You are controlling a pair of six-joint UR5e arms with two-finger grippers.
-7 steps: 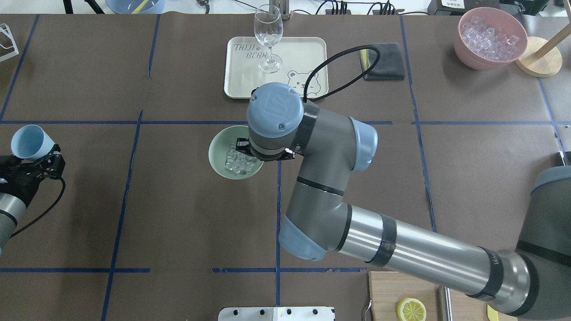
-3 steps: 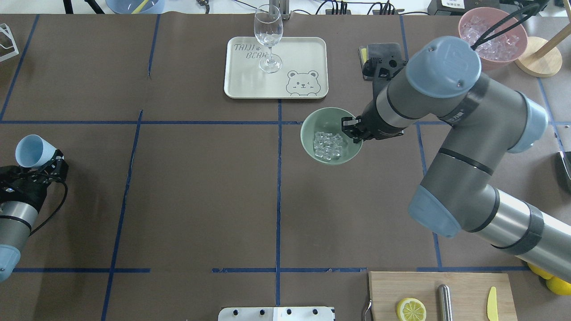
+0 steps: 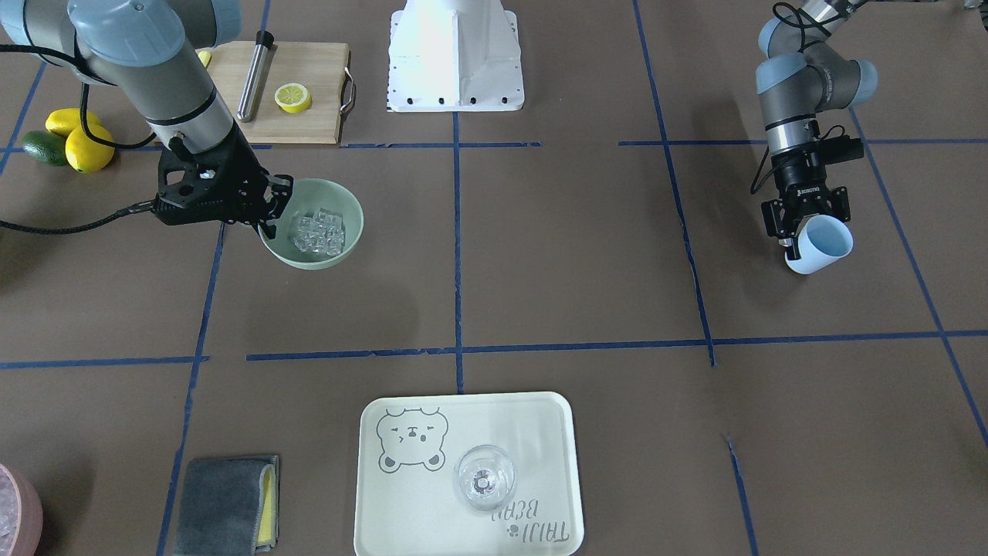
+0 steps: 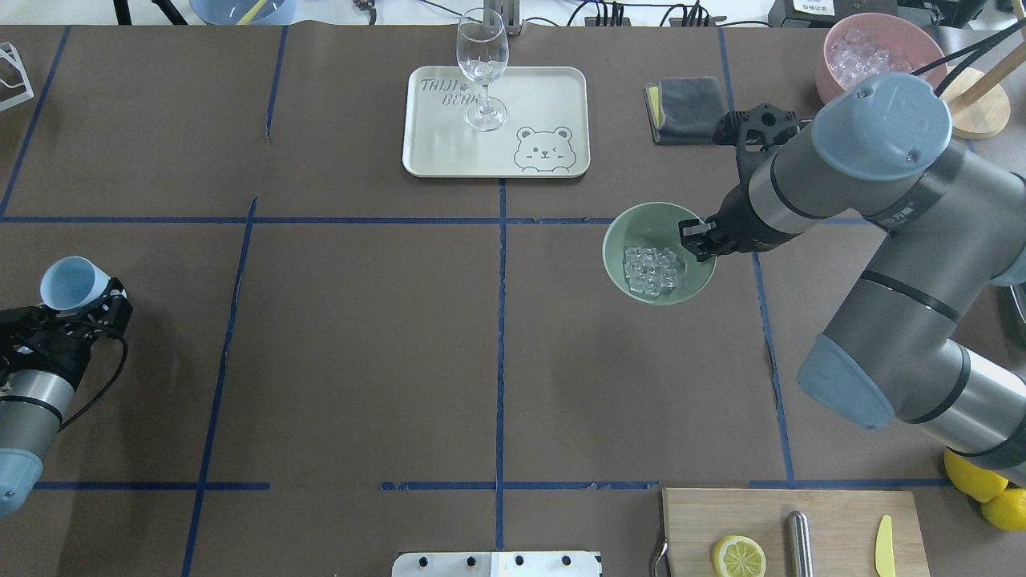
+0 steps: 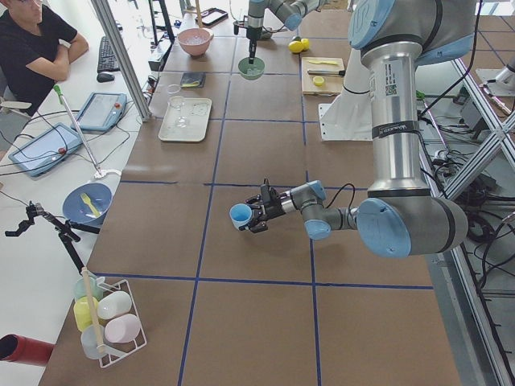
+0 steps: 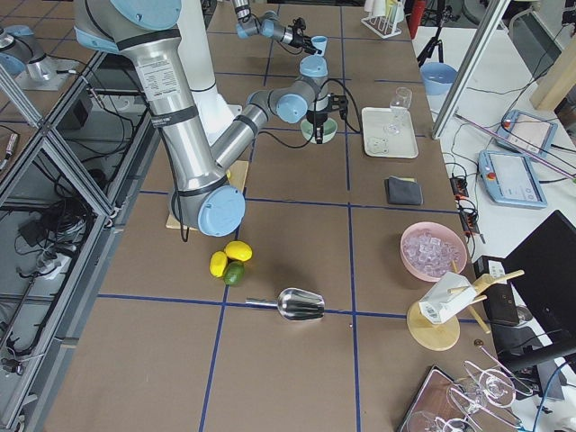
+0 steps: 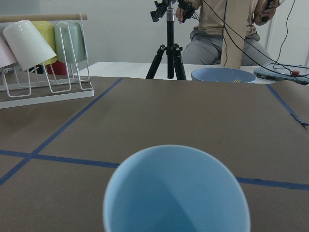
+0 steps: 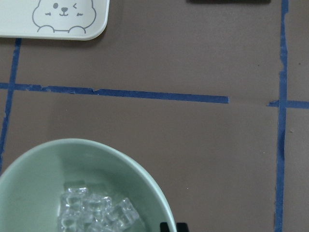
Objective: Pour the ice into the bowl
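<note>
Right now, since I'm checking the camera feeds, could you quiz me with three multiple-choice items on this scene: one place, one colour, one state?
1. The glass stands:
A. on the tray
B. in the bowl
C. in the cup

2. The cup is:
A. pink
B. blue
C. green

3. The right gripper is:
A. open over the tray
B. shut on the cup
C. shut on the bowl's rim

Answers:
1 A: its foot rests on the tray in the overhead view.
2 B: it shows pale blue in every view.
3 C: its fingers pinch the rim in the overhead and front views.
</note>
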